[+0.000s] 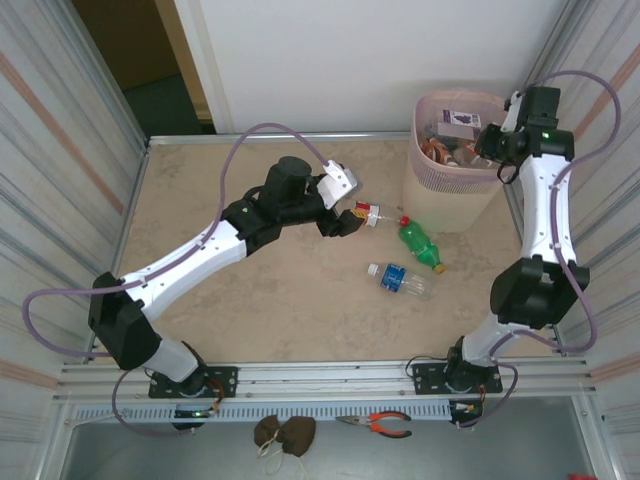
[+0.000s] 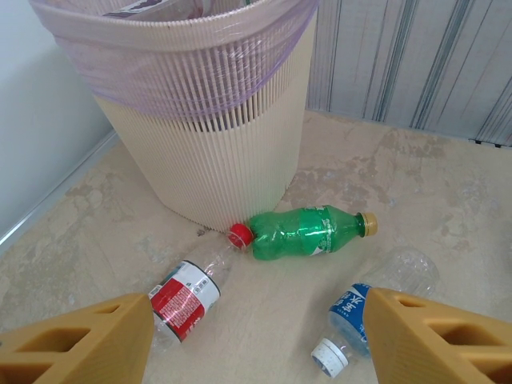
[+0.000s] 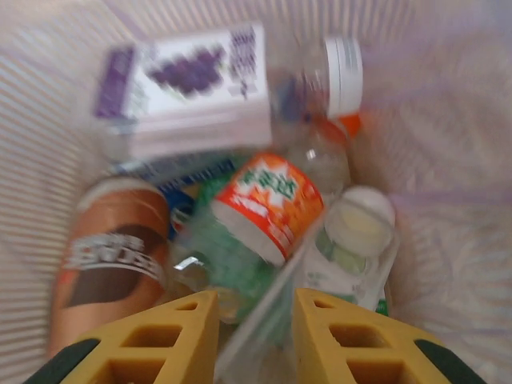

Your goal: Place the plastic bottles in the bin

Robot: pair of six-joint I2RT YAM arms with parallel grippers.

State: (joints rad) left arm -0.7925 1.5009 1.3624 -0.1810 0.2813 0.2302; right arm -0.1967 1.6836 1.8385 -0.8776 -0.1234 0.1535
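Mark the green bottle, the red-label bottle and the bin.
green bottle (image 2: 308, 232): left wrist view, middle of its body.
red-label bottle (image 2: 186, 298): left wrist view, on the red label.
bin (image 2: 216, 160): left wrist view, ribbed beige wall.

A beige marbled tabletop (image 1: 250, 300) lay evenly lit, flanked by corrugated metal panels (image 1: 60, 150) at 9 and 3 o'clock. At 12 o'clock stood a plain white wall (image 1: 350, 60), with a dark opening (image 1: 140, 60) toward 11 o'clock.
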